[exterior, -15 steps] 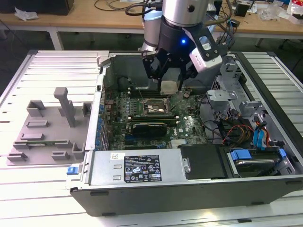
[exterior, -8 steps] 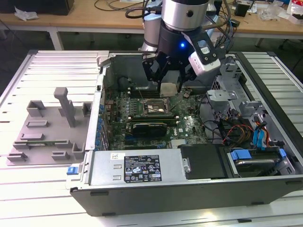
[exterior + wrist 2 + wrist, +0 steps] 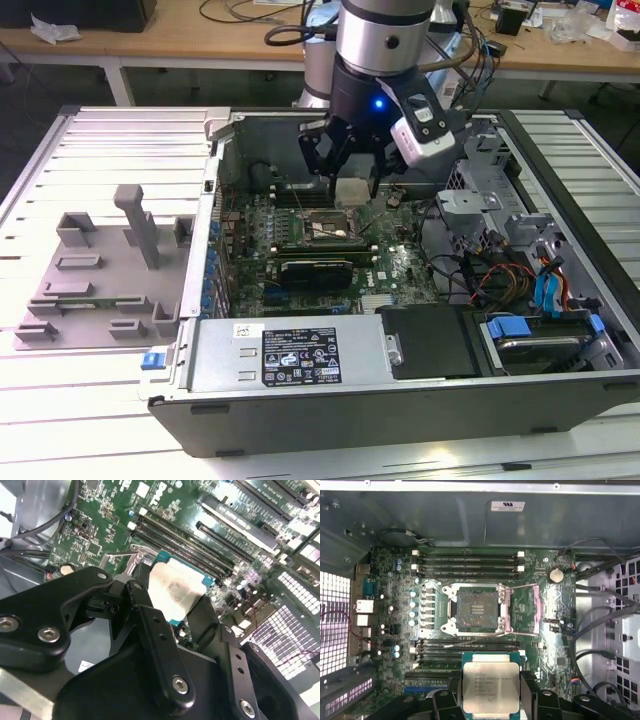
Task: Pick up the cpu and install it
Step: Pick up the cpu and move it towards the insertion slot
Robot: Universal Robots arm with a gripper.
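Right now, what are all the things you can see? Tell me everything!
cpu: one, silvery, held over the motherboard.
socket: one, black and metal, open, empty, on the motherboard.
motherboard: one, green, inside the computer case.
computer case: one, grey and black, open, on the table.
tray: one, grey, on the table, the exterior view's left.
table: one, silvery slats, under everything.
cables: several, mixed colours, inside the computer case.
gripper: one, black, shut on the cpu.
arm: one, silver and black, over the computer case.

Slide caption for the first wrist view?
Black fingers grip silvery square cpu above green motherboard; square metal socket open.
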